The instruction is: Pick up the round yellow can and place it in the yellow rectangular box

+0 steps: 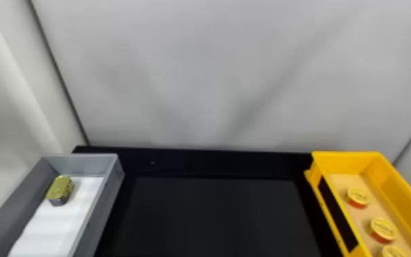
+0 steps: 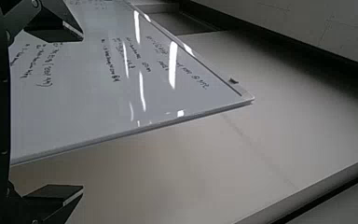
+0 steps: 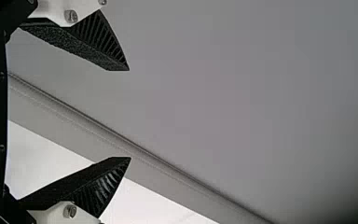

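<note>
Black table [image 1: 215, 218] backed by pale wall [image 1: 198, 68]. Three round yellow cans [image 1: 382, 229] are seen inside the yellow box [image 1: 344, 160] at 4 o'clock; a greenish-yellow tin [image 1: 59, 188] is set on white lining [image 1: 56, 227] in the grey box [image 1: 82, 164] at 8 o'clock. Left gripper [image 2: 83, 113] and right gripper [image 3: 130, 113]: fingers spread wide.

We see a flat black table [image 1: 215, 212]; on its left side we see a long gray box [image 1: 82, 164] with an open top; on its right side we see the yellow rectangular box [image 1: 344, 162], open on top too; the two sit well apart.
</note>
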{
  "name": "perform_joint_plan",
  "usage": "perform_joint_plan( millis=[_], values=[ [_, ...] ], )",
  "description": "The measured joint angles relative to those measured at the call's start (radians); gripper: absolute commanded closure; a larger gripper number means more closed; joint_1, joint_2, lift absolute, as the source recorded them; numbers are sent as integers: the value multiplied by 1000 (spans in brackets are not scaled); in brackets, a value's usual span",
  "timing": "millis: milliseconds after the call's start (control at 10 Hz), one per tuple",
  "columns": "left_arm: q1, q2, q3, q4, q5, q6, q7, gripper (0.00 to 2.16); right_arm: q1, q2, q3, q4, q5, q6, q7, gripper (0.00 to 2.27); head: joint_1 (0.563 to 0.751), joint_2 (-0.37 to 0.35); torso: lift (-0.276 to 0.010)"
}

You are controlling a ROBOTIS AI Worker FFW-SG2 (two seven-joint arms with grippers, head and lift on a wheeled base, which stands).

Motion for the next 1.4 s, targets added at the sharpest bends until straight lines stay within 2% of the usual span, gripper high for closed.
perform_joint_plan(
  millis=[400,600,1100,1400],
  values=[
    [-12,43,18,-6,22,5,0,127,-33,-7,-6,-23,-27,-48,-45,113,629,12,-55],
    [-13,52,19,-11,25,7,0,127,-37,-8,-4,-37,-28,-64,-64,114,629,12,-55],
    [-11,60,18,-17,23,8,0,127,-23,-8,-4,-45,-29,-56,-52,114,629,12,-55],
    [-25,96,5,-16,34,22,-3,127,-11,-8,3,-46,-29,-32,-55,116,629,12,-55]
  ],
)
